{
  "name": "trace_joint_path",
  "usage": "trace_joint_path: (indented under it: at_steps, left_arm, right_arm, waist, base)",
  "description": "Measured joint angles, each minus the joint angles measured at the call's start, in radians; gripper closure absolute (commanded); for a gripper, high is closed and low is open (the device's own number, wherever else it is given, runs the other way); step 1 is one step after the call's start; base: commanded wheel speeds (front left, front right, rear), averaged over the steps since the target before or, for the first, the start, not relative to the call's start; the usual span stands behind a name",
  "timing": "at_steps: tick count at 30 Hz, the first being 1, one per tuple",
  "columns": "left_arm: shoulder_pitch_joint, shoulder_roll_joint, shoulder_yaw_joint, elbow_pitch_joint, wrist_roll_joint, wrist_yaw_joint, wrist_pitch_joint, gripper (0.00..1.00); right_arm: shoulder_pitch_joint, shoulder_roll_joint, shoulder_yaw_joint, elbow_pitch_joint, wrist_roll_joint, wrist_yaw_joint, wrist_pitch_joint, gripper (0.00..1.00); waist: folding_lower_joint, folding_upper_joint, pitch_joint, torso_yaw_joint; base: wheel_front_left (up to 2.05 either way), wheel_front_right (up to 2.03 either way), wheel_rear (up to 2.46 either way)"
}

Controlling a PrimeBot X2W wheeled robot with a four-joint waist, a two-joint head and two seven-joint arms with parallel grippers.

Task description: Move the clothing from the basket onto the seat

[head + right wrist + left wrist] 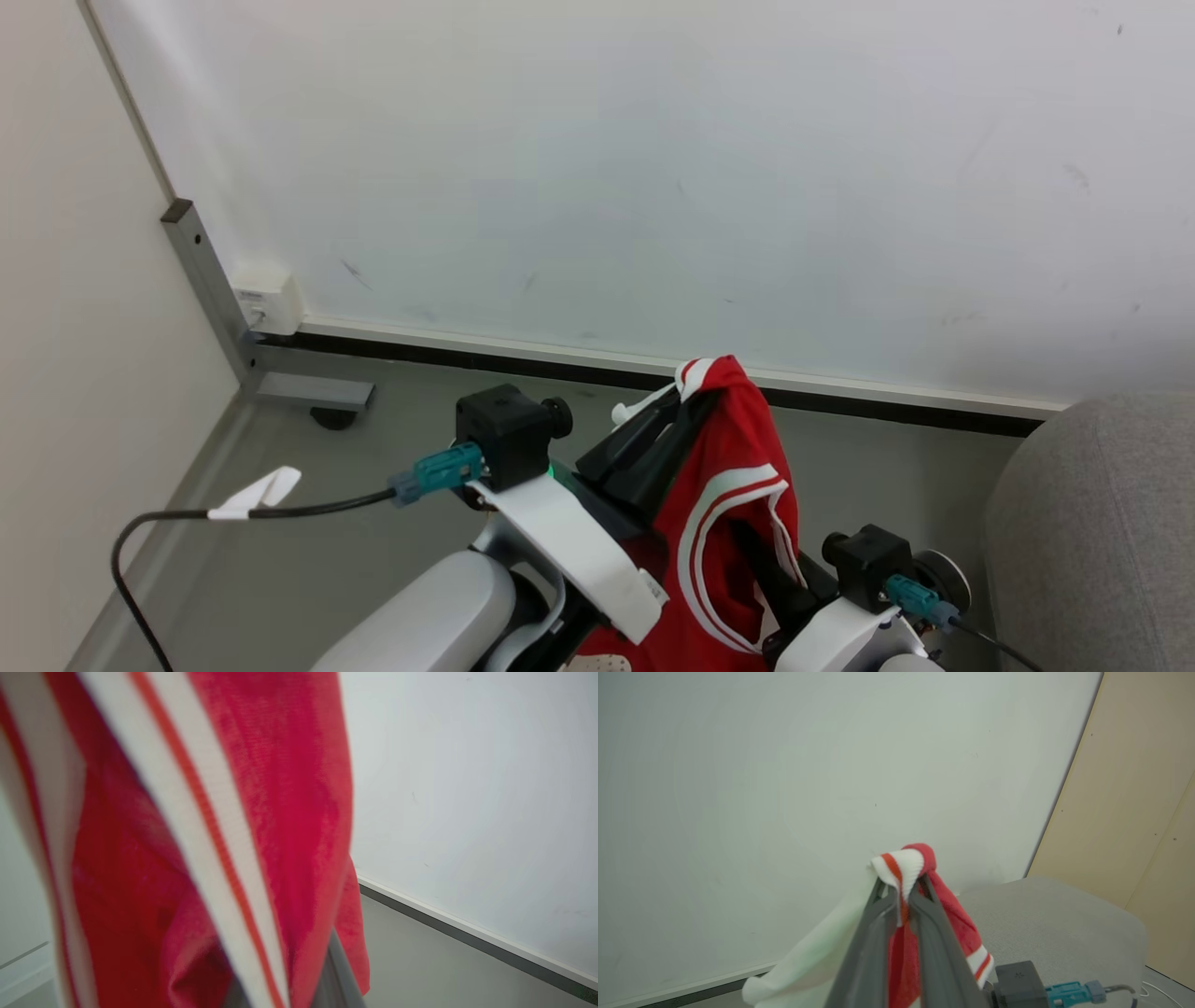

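Note:
The clothing, a bright red garment with white stripes, hangs in the air in front of the wall. My left gripper is shut on its white-and-red trim at the top, and the left wrist view shows the fingertips pinching that folded edge. My right gripper reaches up from the lower right, its fingers behind the hanging fabric. One grey finger shows below the cloth, so its state is unclear. The light grey seat lies at the right. The basket is mostly out of view, with a bit showing at the bottom edge of the head view.
A white wall with a dark baseboard stands straight ahead over grey floor. A metal post with a foot and a small white box are at the left. A black cable with a white tag trails from my left wrist.

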Motion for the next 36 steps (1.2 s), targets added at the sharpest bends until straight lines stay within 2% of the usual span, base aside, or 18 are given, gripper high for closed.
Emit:
trace_joint_path:
  at_steps: [14,25,33,35,36]
  left_arm:
    - [0.003,0.017,0.01,-0.001,0.0,0.013,-0.004,1.0]
    - [0.042,0.057,0.007,0.014,-0.001,0.021,-0.006,1.0]
    - [0.077,0.064,-0.015,0.014,-0.001,0.022,-0.015,1.0]
    - [0.086,0.066,-0.023,0.014,0.0,0.017,-0.022,0.75]
    - [0.089,0.066,-0.025,0.015,0.003,0.018,-0.024,0.46]
  right_arm:
    - [-0.006,0.0,-0.015,-0.021,0.009,0.0,0.0,1.0]
    - [0.008,0.0,-0.139,-0.097,-0.023,0.0,0.0,1.0]
    - [0.014,0.0,-0.244,-0.157,-0.056,0.0,0.0,1.0]
    - [0.014,-0.001,-0.268,-0.17,-0.064,0.0,0.0,1.0]
    - [0.014,0.0,-0.28,-0.176,-0.069,0.0,0.0,1.0]
  waist:
    - [0.0,0.0,0.014,-0.022]
    - [0.0,0.0,0.023,-0.068]
    - [0.0,0.0,0.035,-0.123]
    - [0.0,0.0,0.039,-0.141]
    - [0.0,0.0,0.041,-0.15]
  base:
    - [0.0,0.0,0.0]
    - [0.0,0.0,0.0]
    - [0.0,0.0,0.0]
    - [0.0,0.0,0.0]
    - [0.0,0.0,0.0]
